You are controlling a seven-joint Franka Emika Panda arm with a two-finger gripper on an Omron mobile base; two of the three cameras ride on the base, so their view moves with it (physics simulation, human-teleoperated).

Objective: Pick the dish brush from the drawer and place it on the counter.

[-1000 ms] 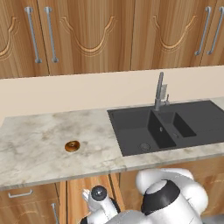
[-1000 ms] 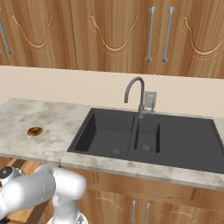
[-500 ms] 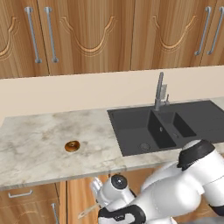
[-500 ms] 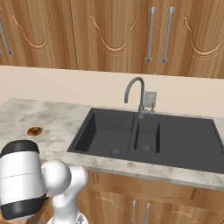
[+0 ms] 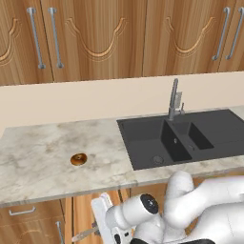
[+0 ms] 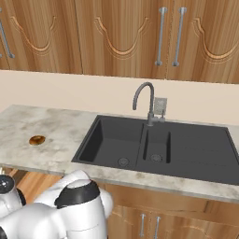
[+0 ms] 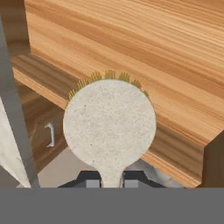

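Observation:
In the hand view the dish brush [image 7: 109, 122] stands right in front of the camera, its round cream head edged with yellowish bristles. Its thin handle runs down between the two dark fingertips of my gripper [image 7: 111, 179], which is shut on it. Behind the brush lies the drawer [image 7: 144, 39] with its light plank bottom and darker brown side rail. In the left base view my gripper [image 5: 103, 228] hangs below the counter's front edge [image 5: 57, 190], and the brush [image 5: 85, 234] sticks out to its left. The marbled counter [image 6: 56, 130] runs above.
A small brown ring [image 5: 78, 158] lies on the counter left of the black double sink [image 5: 176, 138] with its tap [image 5: 174, 100]. Wooden wall cupboards with bar handles hang above. My white arm crowds the space in front of the lower cabinets [image 6: 154, 219].
The arm has folded and swung across the lower part of both base views. The hand has shifted a little to the right, still holding the brush.

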